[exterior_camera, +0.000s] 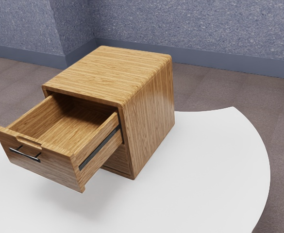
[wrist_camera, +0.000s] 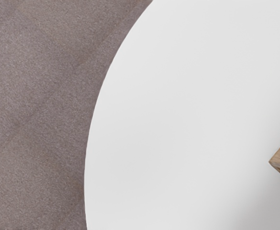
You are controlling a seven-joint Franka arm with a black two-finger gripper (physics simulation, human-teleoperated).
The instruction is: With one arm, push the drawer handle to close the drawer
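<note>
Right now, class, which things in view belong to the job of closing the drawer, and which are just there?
For the job:
- metal bar handle
- open wooden drawer
- wooden cabinet

Just there:
- white table
- brownish-grey floor
- speckled blue-grey wall

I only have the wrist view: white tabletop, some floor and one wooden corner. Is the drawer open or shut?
Observer: Open. The drawer stands well out from the cabinet.

Operator: Where on it is the handle I'm meant to push?

Observer: The thin metal handle is on the outer face of the drawer's front, just below the cut-out in its top edge.

Operator: Any slide showing?

Observer: Yes, a dark rail along the drawer's side.
</note>
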